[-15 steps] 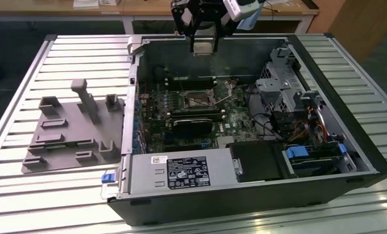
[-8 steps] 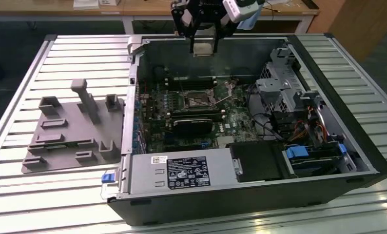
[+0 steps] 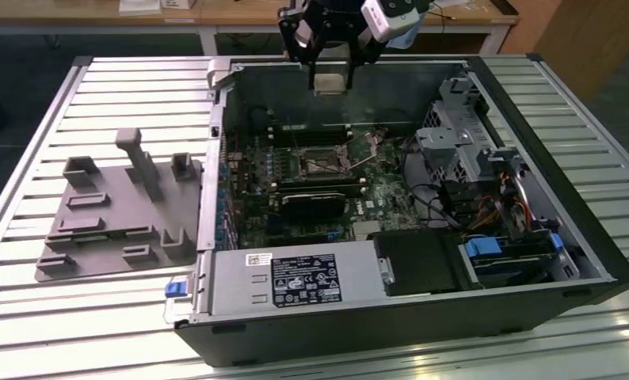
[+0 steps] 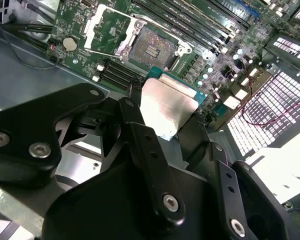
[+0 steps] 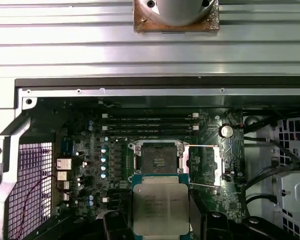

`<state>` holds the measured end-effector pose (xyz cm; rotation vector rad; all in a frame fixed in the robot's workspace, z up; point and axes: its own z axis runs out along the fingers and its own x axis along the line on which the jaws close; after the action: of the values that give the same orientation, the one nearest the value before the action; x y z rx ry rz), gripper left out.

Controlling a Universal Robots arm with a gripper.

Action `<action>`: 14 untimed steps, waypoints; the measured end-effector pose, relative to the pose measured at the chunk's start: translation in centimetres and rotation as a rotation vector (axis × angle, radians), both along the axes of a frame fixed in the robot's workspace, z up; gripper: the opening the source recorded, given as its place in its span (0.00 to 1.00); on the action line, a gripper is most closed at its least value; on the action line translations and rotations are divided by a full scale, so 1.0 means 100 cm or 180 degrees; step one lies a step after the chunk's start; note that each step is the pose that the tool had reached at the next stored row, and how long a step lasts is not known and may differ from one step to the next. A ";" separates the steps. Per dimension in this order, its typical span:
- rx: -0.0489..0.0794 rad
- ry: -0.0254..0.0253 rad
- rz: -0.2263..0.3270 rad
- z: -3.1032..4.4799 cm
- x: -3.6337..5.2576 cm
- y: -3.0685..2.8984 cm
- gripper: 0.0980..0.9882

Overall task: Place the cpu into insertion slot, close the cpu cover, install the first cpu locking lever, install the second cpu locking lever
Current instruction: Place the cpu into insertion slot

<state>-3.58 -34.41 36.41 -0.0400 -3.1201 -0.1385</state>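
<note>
My gripper [image 3: 330, 77] hangs over the back of the open computer case, shut on the cpu [image 3: 330, 82]. In both wrist views the cpu [image 4: 167, 107] [image 5: 160, 210] is a flat silver square with a green edge, pinched between two black fingers [image 4: 135, 130]. Below it on the green motherboard lies the insertion slot [image 5: 157, 160] [image 4: 152, 50] [image 3: 320, 164], dark and bare inside its silver rim. The cpu cover [image 5: 206, 165] [image 4: 107, 27] is swung open beside the slot. The cpu is well above the slot, not touching the board.
Long black memory slots [image 5: 150, 125] run beside the socket. A black block [image 3: 314, 199] sits nearer the front, with a power supply [image 3: 283, 281] and a drive cage [image 3: 473, 146] around the board. A grey fixture tray [image 3: 114, 214] lies on the slatted table at the exterior view's left.
</note>
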 end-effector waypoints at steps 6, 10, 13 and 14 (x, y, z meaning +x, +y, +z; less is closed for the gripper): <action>-0.0002 -0.0001 -0.0001 -0.0060 -0.0001 0.0000 0.49; -0.0005 -0.0004 -0.0152 -0.0104 -0.0001 0.0000 0.49; -0.0006 -0.0003 -0.0323 -0.0128 0.0000 0.0000 0.49; -0.0006 -0.0003 -0.0383 -0.0136 0.0000 0.0000 0.49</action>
<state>-3.58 -34.40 35.06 -0.2277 -3.1186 -0.1373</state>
